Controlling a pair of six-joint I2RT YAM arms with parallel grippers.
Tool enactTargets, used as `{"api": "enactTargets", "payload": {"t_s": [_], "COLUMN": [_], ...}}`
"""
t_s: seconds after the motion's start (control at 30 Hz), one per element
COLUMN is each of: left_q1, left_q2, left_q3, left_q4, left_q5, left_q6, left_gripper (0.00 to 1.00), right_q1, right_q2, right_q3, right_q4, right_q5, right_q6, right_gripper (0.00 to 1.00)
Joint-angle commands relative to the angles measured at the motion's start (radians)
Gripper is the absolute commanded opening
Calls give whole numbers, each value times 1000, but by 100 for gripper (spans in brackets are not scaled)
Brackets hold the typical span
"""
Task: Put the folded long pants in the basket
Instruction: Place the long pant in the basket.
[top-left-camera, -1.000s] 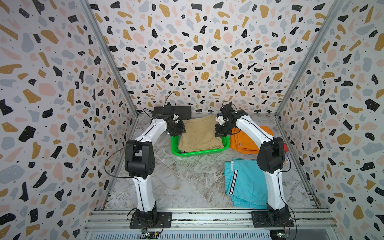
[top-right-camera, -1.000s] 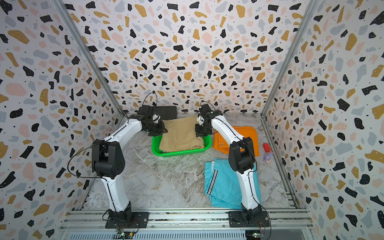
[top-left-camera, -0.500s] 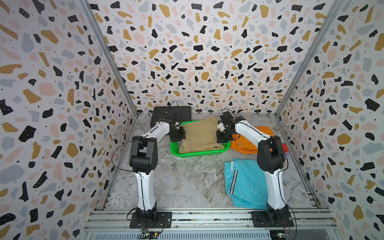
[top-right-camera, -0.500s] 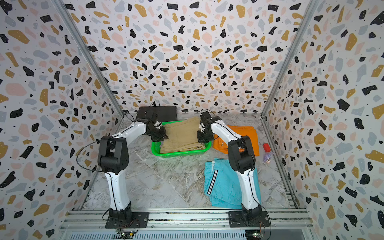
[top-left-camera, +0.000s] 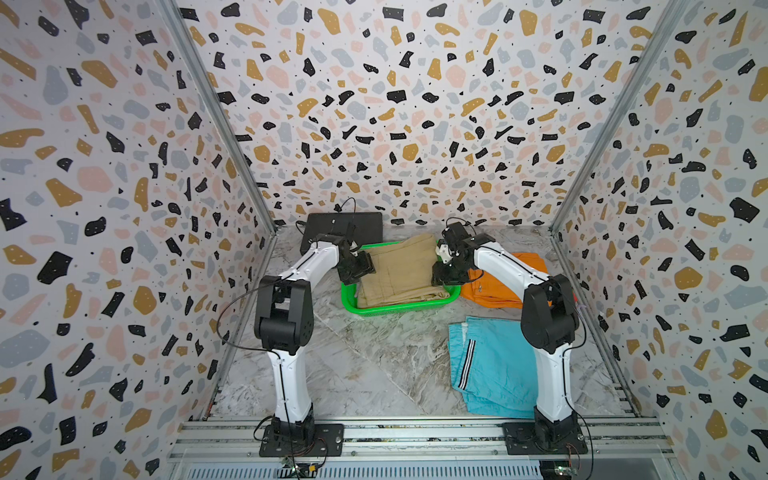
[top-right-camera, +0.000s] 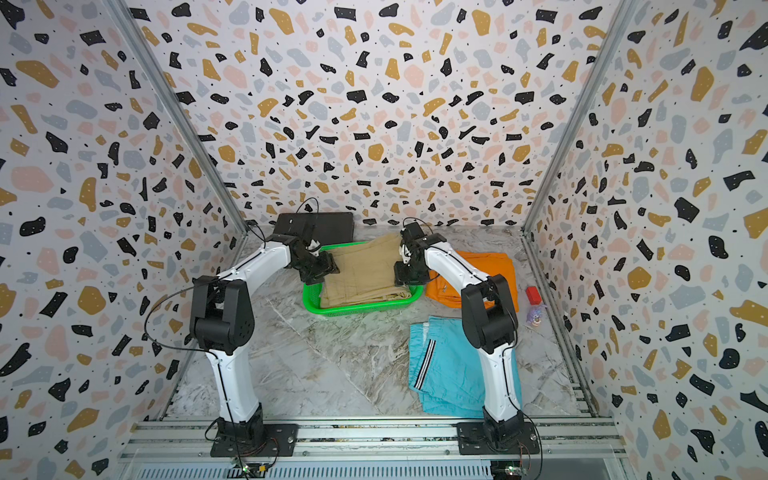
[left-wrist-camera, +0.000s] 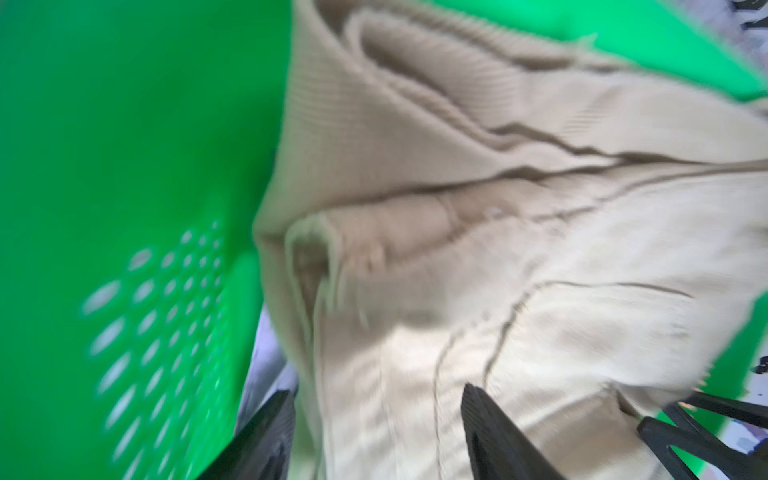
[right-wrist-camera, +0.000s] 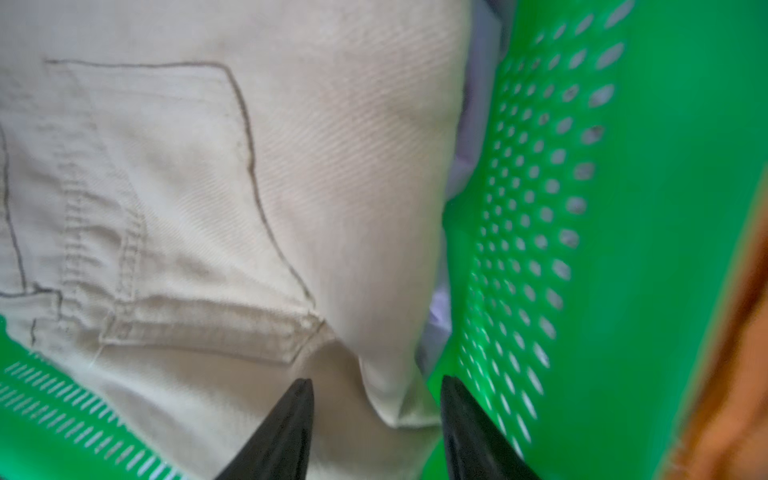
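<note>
The tan folded long pants (top-left-camera: 399, 270) (top-right-camera: 361, 272) lie in the green basket (top-left-camera: 399, 308) (top-right-camera: 357, 309), their far end draped over its back rim. My left gripper (top-left-camera: 361, 266) (left-wrist-camera: 378, 415) is open at their left edge, its fingers apart over the tan cloth (left-wrist-camera: 415, 208). My right gripper (top-left-camera: 442, 276) (right-wrist-camera: 376, 386) is open at their right edge, beside the mesh wall (right-wrist-camera: 540, 208). A lilac strip (right-wrist-camera: 478, 104) shows under the tan cloth. The orange pants (top-left-camera: 498, 282) and the turquoise striped pants (top-left-camera: 494, 370) lie on the table.
A flat black box (top-left-camera: 345, 228) sits behind the basket against the back wall. A small red block (top-right-camera: 532, 295) and a small clear item (top-right-camera: 536, 313) lie by the right wall. Patterned walls close in three sides.
Both arms came down with the tan pants into the basket. Both grippers have since opened and let go of the cloth.
</note>
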Motion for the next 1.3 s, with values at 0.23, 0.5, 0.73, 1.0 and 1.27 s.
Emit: {"api": "enactTargets", "payload": {"t_s": [0.23, 0.5, 0.73, 1.0, 1.27], "left_q1": [-19, -34, -29, -7, 17], "left_q2": [-111, 118, 323, 492, 395], "left_q3": [171, 329, 408, 566, 571], "left_q4": [-121, -124, -160, -242, -261], "left_q5": [-37, 3, -35, -31, -3], "left_q6": [13, 67, 98, 144, 183], "left_gripper": [59, 58, 58, 58, 62], "right_q1": [-6, -6, 3, 13, 13], "right_q2": [-5, 339, 441, 334, 220], "right_q3": [247, 621, 608, 244, 222], "right_q4": [-35, -54, -86, 51, 86], "right_q5": [39, 15, -13, 11, -2], "right_q6": [-16, 30, 85, 179, 200], "right_gripper": [45, 40, 32, 30, 40]}}
